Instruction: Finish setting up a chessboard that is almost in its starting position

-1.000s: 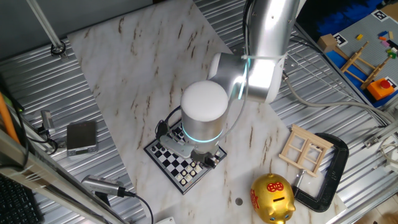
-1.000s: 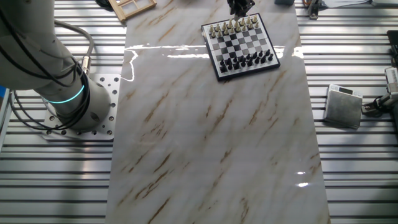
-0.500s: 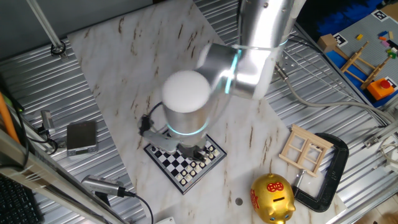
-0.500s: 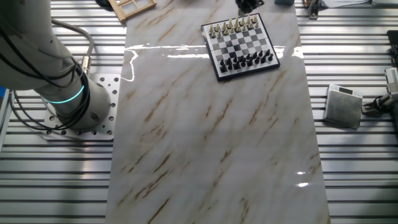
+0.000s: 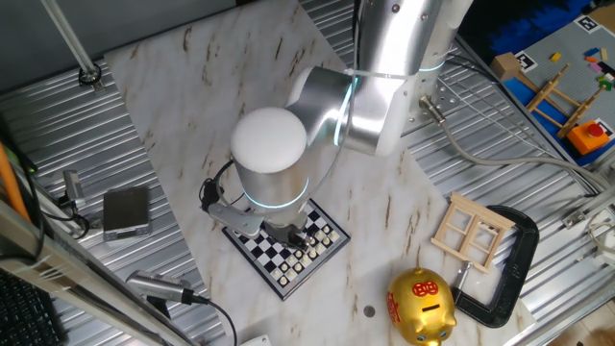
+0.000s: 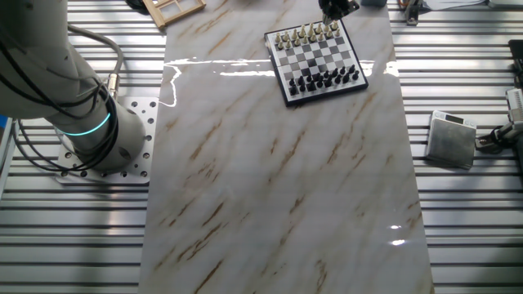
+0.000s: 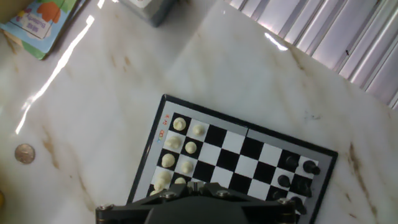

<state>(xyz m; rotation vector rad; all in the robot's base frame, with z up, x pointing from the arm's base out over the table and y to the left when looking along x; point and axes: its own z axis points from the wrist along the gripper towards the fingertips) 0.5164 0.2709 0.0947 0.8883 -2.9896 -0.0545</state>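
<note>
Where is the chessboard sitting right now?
The chessboard lies on the marble slab, at its far end in the other fixed view; in one fixed view it sits under the arm, left of the golden piggy bank.

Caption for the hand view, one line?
Hand camera looks down on the chessboard on the marble table, a coin nearby.

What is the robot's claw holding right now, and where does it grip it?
It cannot be told. The gripper hovers at the chessboard's cream-piece edge, but its fingertips are cut off in the hand view.
</note>
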